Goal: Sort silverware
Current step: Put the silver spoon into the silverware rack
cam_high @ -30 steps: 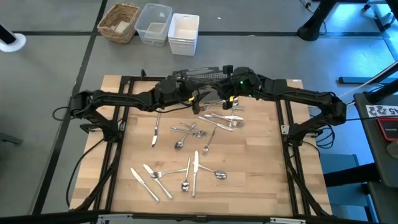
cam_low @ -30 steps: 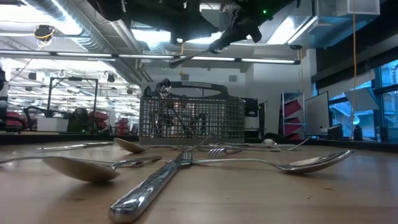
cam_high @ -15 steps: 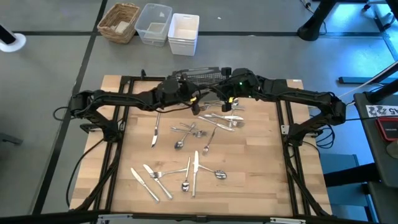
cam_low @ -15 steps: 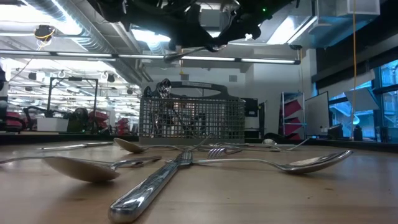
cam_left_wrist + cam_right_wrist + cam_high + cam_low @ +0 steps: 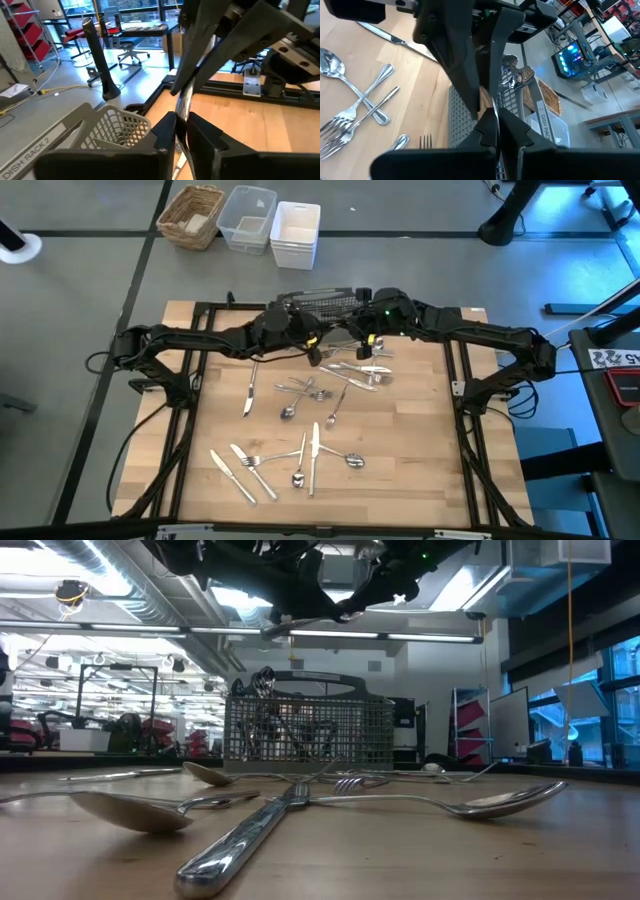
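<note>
- Compared with a second ago, the left gripper [image 5: 318, 346] has moved in against the right gripper [image 5: 345, 340] at the upper middle of the high view; its jaws, which were wide then, are now drawn in around one piece of silverware [image 5: 300, 627].
- That piece hangs level in the air at the top of the low view, above the mesh caddy [image 5: 308, 730], with both grippers meeting on it.
- In the left wrist view the shiny handle [image 5: 183, 102] runs between the left jaws and up into the right gripper's fingers [image 5: 197, 45], which are clenched on it.
- In the right wrist view the right jaws are pinched tight together, the left arm's fingers [image 5: 457, 60] just beyond them.
- Much of the other silverware [image 5: 300, 445] lies scattered on the table [image 5: 420, 450], a cluster mid-frame and another toward the lower middle, unchanged from before.
</note>
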Robot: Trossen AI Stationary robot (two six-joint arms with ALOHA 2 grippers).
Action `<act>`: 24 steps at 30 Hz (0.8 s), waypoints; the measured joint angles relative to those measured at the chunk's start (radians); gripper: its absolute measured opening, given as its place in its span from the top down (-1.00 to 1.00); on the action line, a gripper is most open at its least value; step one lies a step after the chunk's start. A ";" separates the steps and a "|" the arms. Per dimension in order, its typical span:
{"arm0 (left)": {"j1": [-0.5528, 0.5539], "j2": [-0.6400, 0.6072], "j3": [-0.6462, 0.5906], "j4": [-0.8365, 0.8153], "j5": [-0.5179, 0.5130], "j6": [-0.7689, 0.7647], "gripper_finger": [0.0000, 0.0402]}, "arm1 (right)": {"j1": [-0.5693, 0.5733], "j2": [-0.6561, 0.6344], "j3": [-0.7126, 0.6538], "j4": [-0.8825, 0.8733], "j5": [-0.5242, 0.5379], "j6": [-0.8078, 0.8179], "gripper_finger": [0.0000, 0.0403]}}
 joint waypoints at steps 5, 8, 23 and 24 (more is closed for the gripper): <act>0.000 0.000 0.000 0.004 -0.028 -0.054 0.95 | 0.000 0.000 0.000 0.008 0.007 0.006 0.89; 0.000 0.000 0.000 0.002 -0.036 -0.075 0.97 | 0.001 0.000 0.000 0.018 0.012 -0.001 0.77; 0.001 0.000 0.000 -0.003 -0.123 -0.146 0.99 | 0.002 -0.001 0.001 0.020 0.235 -0.002 0.19; 0.001 0.000 0.000 -0.002 -0.131 -0.147 0.99 | 0.002 -0.002 0.001 0.022 0.256 -0.002 0.17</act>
